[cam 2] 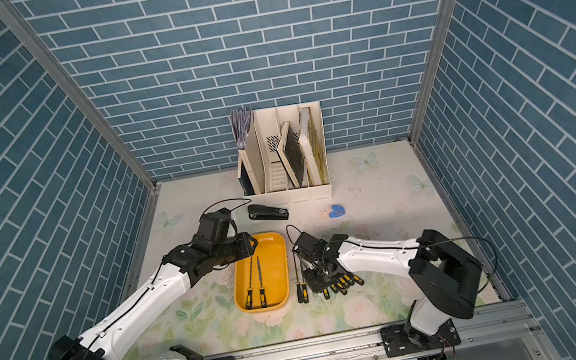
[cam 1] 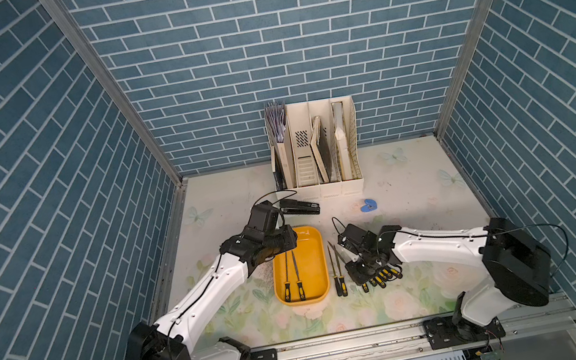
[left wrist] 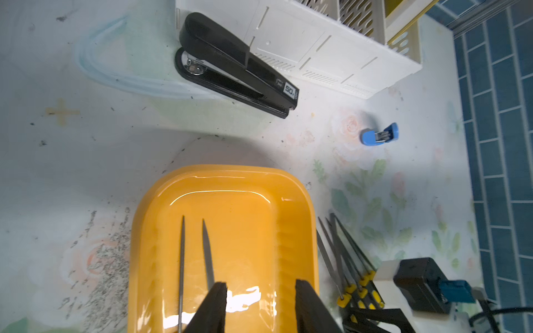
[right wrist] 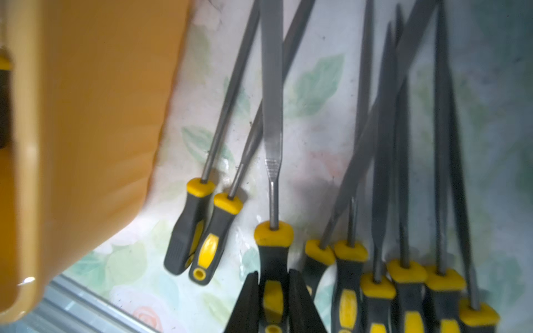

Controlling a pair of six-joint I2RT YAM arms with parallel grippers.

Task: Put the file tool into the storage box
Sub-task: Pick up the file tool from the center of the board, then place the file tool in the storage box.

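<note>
Right gripper (right wrist: pixel 273 302) clamped on the black-yellow handle of a flat file (right wrist: pixel 271 86), which is out on the tabletop (cam 1: pixel 423 205), outside the storage box (cam 1: pixel 312 257); cannot tell if the file is off the surface. Its blade crosses over the shaft of one of two loose files (right wrist: pixel 190 225) lying between it and the box wall, just beside the box. On its other side is a crowded fan of files (right wrist: pixel 403 276), handles touching, blades overlapping. Left gripper (left wrist: pixel 259 308) has jaws apart with nothing between them, hanging over the far end of the box. Two boxed files (left wrist: pixel 181 259) lie side by side in the box toward the left arm, rest of the box floor bare. Beyond the box: black stapler (cam 1: pixel 299 209), small blue staple remover (cam 1: pixel 369 206), white file rack (cam 1: pixel 332 189) against the back wall, holding books
</note>
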